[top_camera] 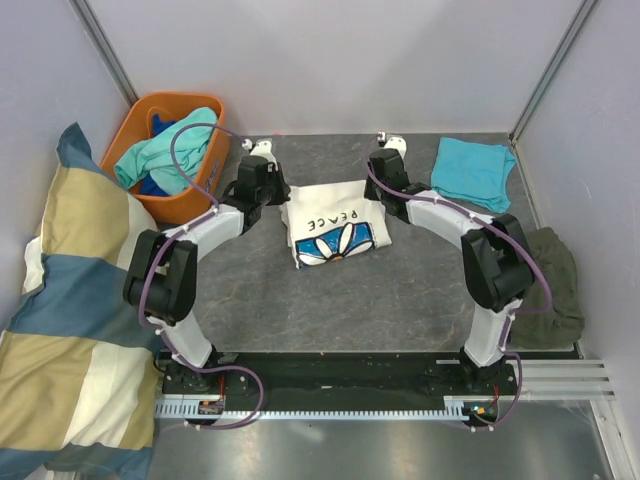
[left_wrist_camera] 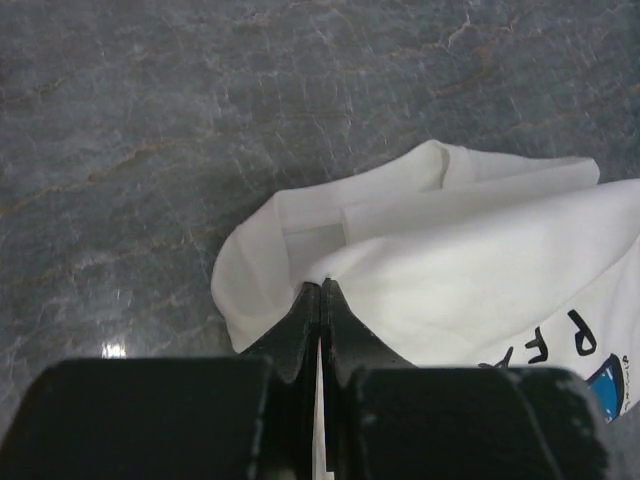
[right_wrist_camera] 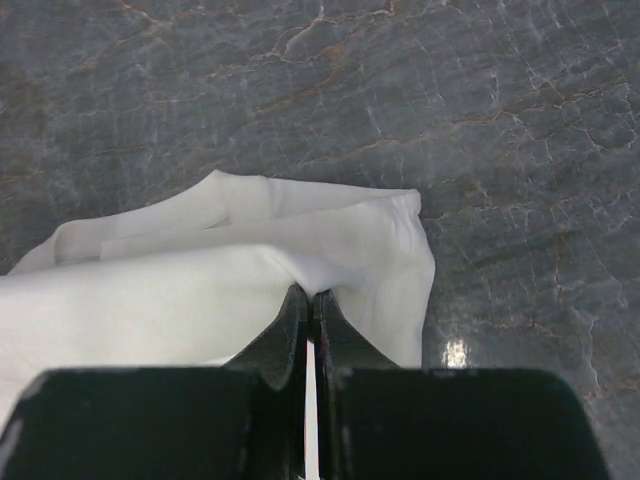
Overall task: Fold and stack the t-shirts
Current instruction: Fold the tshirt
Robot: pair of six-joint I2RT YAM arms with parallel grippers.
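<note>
Left gripper [left_wrist_camera: 320, 290] and right gripper [right_wrist_camera: 308, 297] pinch shut on the half-folded cream-white cotton tee [top_camera: 335, 225]; turquoise cotton tee [top_camera: 473, 172] folded, orange plastic basket [top_camera: 175, 98] unemptied.

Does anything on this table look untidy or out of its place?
Yes. A dark green cloth lies crumpled at the right edge of the table, while the turquoise shirt farther back is neatly folded. The white shirt in the middle lies slightly askew, but the left gripper and right gripper pinch its far corners.
</note>
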